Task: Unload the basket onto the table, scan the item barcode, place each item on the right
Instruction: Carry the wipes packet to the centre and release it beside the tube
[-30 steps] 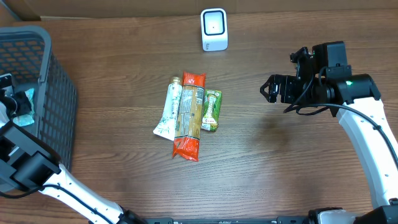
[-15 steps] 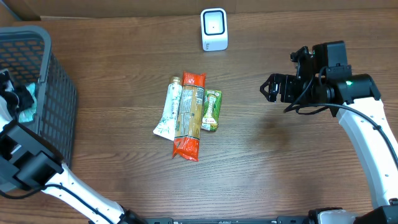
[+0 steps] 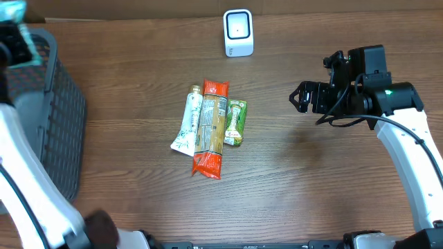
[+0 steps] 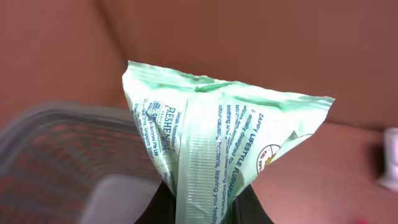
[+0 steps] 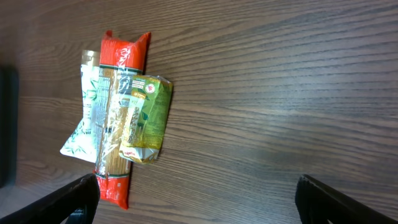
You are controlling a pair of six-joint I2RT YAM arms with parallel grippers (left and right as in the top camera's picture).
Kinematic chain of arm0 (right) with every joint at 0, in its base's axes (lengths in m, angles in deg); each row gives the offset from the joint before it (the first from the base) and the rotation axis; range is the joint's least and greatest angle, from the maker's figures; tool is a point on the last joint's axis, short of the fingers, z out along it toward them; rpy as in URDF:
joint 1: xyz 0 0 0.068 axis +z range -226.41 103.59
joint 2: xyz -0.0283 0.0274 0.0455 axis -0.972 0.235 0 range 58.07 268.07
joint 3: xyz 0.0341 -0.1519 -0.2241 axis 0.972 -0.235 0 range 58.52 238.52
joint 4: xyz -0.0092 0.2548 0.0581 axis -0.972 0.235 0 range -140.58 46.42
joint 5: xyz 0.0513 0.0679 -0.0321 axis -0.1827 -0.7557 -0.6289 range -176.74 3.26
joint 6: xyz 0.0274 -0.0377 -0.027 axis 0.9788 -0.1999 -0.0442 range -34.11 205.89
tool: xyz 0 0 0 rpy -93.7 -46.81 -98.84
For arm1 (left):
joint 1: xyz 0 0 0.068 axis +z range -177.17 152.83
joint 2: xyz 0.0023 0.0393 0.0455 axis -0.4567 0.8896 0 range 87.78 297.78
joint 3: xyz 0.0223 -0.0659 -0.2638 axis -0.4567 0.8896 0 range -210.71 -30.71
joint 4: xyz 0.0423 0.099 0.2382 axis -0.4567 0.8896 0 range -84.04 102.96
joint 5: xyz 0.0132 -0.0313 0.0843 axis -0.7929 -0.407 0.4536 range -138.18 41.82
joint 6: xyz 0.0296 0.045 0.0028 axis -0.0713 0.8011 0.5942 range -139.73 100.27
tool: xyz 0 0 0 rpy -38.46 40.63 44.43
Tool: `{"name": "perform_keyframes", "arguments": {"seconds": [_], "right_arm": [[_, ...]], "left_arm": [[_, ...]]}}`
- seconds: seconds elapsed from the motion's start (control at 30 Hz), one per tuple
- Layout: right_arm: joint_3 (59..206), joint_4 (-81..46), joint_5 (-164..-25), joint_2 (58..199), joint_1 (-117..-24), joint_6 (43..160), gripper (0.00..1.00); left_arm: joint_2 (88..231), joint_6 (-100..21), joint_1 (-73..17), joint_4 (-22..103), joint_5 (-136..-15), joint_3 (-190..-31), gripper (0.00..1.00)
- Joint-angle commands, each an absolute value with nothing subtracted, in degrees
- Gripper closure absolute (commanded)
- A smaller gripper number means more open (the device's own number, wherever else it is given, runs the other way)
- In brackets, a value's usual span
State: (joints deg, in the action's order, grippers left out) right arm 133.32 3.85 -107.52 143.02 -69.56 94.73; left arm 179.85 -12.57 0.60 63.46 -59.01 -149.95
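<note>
- Overhead: scanner point(image 3: 238, 32) at the desk's far edge, not yet reached; right gripper point(image 3: 308, 98) spread wide, empty, near the right edge.
- Left wrist: left gripper point(image 4: 202, 208) clamped on green pouch point(image 4: 217, 137), raised above basket point(image 4: 56, 155) at the desk's left edge; pick done, scan pending.
- Right wrist: other packets point(image 5: 121, 118) mid-desk, untouched.

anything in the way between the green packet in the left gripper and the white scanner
Nothing visible. The left gripper holds the pale green packet above the basket; the table from there to the scanner is bare. The spaghetti pack, tube and green pouch lie nearer the front, off that line.
</note>
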Motion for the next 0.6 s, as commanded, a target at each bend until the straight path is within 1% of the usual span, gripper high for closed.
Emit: {"name": "perform_keyframes", "arguments": {"seconds": [0.0,0.17,0.3,0.4,0.57], "right_arm": [[134.66,3.48,-107.85,143.06,-69.23,94.8,0.0],[134.66,3.5,-107.85,143.06,-69.23,94.8,0.0],[134.66,3.53,-107.83,143.06,-69.23,94.82,0.0],[134.66,3.53,-107.83,143.06,-69.23,94.82,0.0],[134.66,3.53,-107.83,143.06,-69.23,94.8,0.0]], "left_arm": [[179.53,-16.59,-5.85,68.88,-59.16,-149.69,0.96],[182.85,-17.69,-16.56,76.07,-58.92,-145.28,0.96],[186.96,-20.92,-22.03,76.7,-56.63,-137.39,0.96],[190.34,-22.06,-24.69,73.68,-56.08,-130.02,0.96],[196.57,-22.15,-28.26,63.78,-54.09,-119.22,0.96]]}}
